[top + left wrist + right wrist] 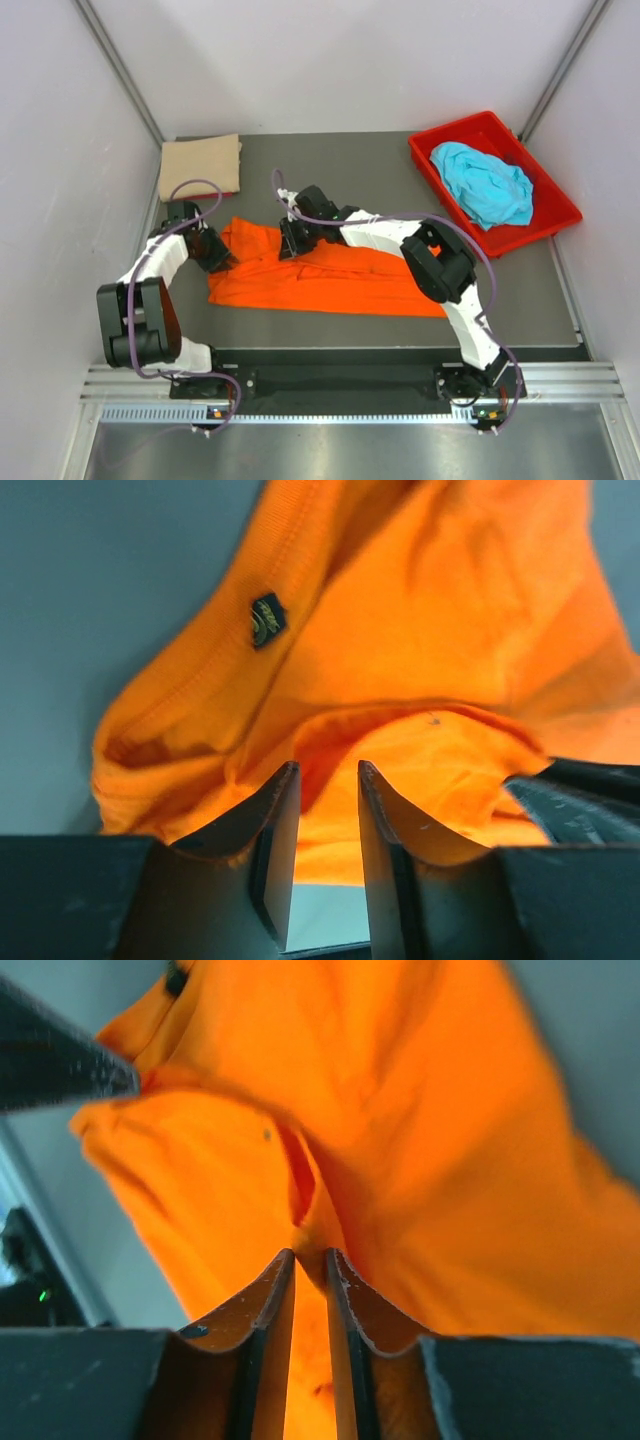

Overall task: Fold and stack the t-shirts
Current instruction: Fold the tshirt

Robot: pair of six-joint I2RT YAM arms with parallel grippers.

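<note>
The bright orange t-shirt (340, 280) lies as a long crumpled band across the middle of the dark mat. My left gripper (222, 262) is at its left end. In the left wrist view the left gripper (328, 768) shows a plain gap, with the orange t-shirt (420, 630) edge lying in it, not pinched. My right gripper (288, 245) is over the shirt's left part. In the right wrist view the right gripper (310, 1255) is slightly open over a bunched fold of the orange t-shirt (420, 1110). A folded tan t-shirt (200, 165) lies back left. The turquoise t-shirt (485, 185) sits crumpled in the bin.
A red plastic bin (447, 195) stands at the back right of the mat (330, 170). White walls close in the sides and back. A small dark label (267, 618) shows on the orange cloth. A metal rail runs along the near edge by the arm bases.
</note>
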